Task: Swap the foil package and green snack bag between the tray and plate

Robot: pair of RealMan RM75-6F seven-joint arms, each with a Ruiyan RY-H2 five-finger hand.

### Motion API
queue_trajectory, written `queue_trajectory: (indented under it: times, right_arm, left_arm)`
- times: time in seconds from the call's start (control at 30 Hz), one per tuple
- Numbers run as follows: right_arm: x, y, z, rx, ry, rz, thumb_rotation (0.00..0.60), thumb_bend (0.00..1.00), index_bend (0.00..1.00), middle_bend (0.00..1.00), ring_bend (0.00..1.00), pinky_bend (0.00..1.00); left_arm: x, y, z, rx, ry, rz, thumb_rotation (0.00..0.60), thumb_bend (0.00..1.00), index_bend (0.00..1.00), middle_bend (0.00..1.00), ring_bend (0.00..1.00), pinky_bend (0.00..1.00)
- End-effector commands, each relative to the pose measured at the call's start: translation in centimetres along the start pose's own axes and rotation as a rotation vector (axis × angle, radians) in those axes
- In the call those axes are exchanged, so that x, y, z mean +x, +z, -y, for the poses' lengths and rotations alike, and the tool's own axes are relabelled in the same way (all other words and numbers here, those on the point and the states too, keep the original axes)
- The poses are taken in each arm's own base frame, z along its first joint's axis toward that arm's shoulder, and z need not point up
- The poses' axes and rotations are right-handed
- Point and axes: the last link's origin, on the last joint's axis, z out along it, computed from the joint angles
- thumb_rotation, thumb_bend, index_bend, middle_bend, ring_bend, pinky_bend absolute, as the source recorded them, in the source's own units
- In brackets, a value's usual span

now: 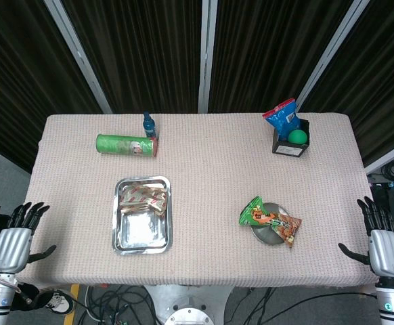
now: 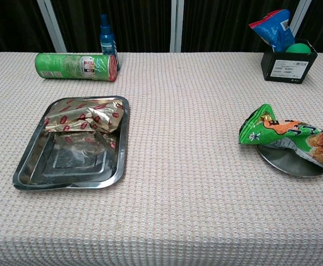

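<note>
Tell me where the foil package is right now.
The foil package lies in the far end of the tray, on the left half of the table in both views, nearer the robot than the green can.

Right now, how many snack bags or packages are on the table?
3: the foil package at the far end of the tray, the green snack bag lying on the plate, and a blue bag standing in the black box at the far right.
</note>
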Motion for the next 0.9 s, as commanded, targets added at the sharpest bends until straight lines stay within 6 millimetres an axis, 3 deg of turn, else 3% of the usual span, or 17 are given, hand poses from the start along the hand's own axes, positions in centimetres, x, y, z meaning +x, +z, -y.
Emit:
queue_trajectory:
  times: [0.03, 0.3, 0.5, 0.77, 0.9]
  right_arm:
    - [-0.1, 0.0, 0.0, -0.006, -0.002, 0.006, 0.600, 0.00, 0.00, 0.00, 0.00, 0.00]
    - [0.3, 0.1, 0.0, -0.010, 0.002, -0.003, 0.600, 0.00, 0.00, 0.00, 0.00, 0.00]
    - [0.4, 0.2, 0.0, -0.008, -0.003, -0.001, 0.600, 0.00, 0.00, 0.00, 0.00, 0.00]
    - [0.7, 0.4, -0.4, -0.015, -0.001, -0.002, 0.600, 0.00, 0.00, 0.00, 0.00, 0.00]
    - [0.8, 0.5, -0.6, -0.022, 0.000, -0.002, 0.600, 0.00, 0.00, 0.00, 0.00, 0.00]
  left_arm:
    - [-0.1, 0.0, 0.0, 0.000, -0.001, 0.003, 0.600, 0.12, 0.15, 0.10, 0.00, 0.06]
    - [-0.2, 1.4, -1.9, -0.068, -0.024, 0.013, 0.600, 0.12, 0.15, 0.10, 0.00, 0.06]
    - [-1.0, 4.7, -5.9, -0.165, -0.103, 0.046, 0.600, 0.12, 0.14, 0.10, 0.00, 0.06]
    - [-3.6, 9.7, -11.9, -0.293, -0.124, 0.148, 0.600, 0.11, 0.14, 0.09, 0.00, 0.06]
    - [-4.7, 11.3, -13.9, -0.333, -0.121, 0.182, 0.600, 0.11, 0.14, 0.09, 0.00, 0.06]
